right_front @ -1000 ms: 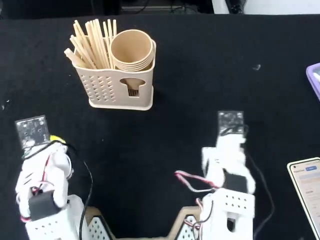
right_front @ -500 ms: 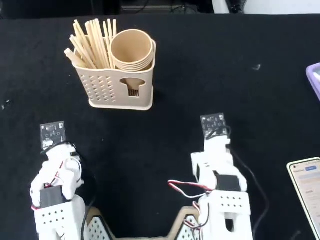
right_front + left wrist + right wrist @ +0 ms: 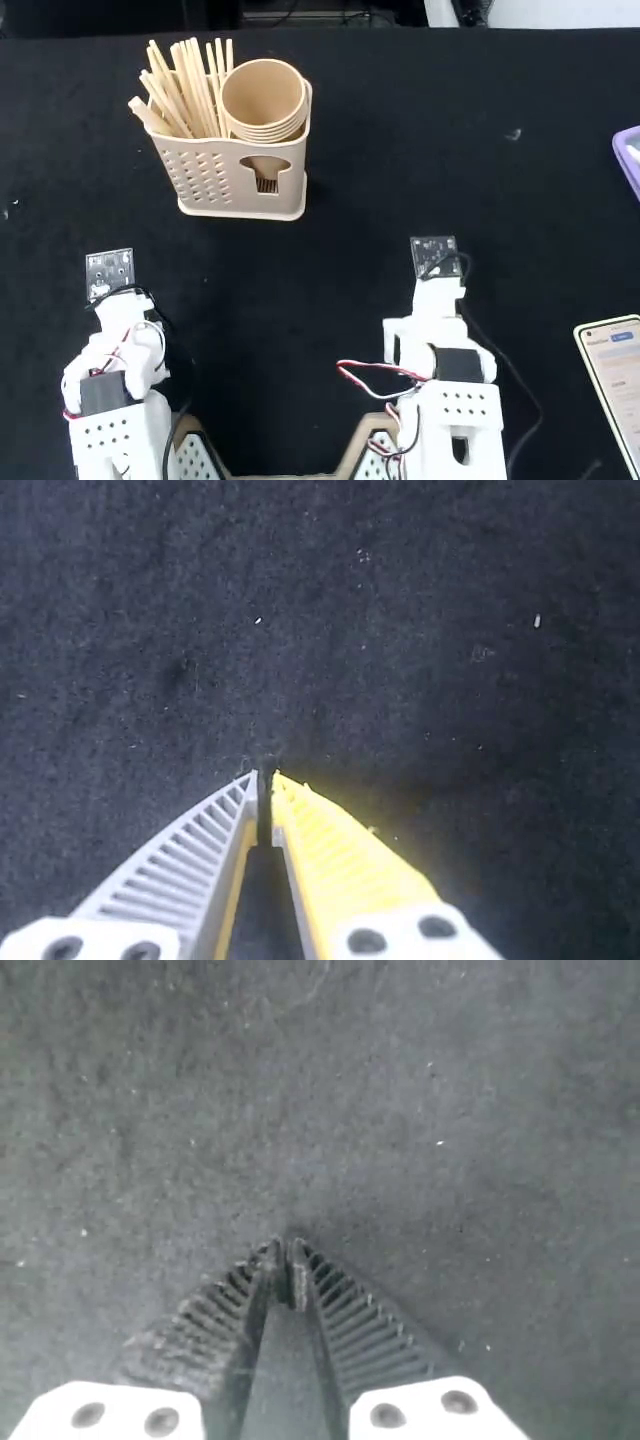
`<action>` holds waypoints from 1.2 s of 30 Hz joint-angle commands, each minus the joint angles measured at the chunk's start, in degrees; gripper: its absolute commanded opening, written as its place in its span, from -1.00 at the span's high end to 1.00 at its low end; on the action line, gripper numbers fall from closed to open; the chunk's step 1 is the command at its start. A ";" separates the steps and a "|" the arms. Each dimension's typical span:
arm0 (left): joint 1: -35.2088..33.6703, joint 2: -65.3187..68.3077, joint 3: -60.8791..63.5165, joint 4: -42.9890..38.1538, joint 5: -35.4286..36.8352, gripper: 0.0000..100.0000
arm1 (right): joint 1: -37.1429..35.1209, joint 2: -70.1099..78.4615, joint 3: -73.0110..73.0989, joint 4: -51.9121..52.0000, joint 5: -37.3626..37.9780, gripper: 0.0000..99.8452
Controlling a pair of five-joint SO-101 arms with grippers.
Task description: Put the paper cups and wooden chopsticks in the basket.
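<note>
Ahead of the left gripper (image 3: pixel 265 778): the basket (image 3: pixel 240 185) is stood well apart on the table (image 3: pixel 450 130), nearer this gripper than the right gripper (image 3: pixel 287 1248)
Cups (image 3: pixel 263 97): nested in one stack and seated upright in the basket's half toward the right gripper, so they are kept from tipping or rolling
Chopsticks (image 3: pixel 185 90): stood on end in the other half, fanned against the wall that props them
Left gripper: fingers pressed together, nothing pinched, tips held just over bare cloth
Right gripper: likewise closed on nothing, tips low over the cloth
Left arm (image 3: pixel 110 350) and right arm (image 3: pixel 440 345): folded low by their bases; a parked pose is judged, since cups and chopsticks are already housed
Phone (image 3: pixel 612 370): laid at the table's edge, outward of the right gripper
</note>
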 commanded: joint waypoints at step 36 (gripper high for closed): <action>17.45 -5.19 1.10 1.05 -0.09 0.94 | 2.90 -32.75 3.82 16.35 -0.09 0.98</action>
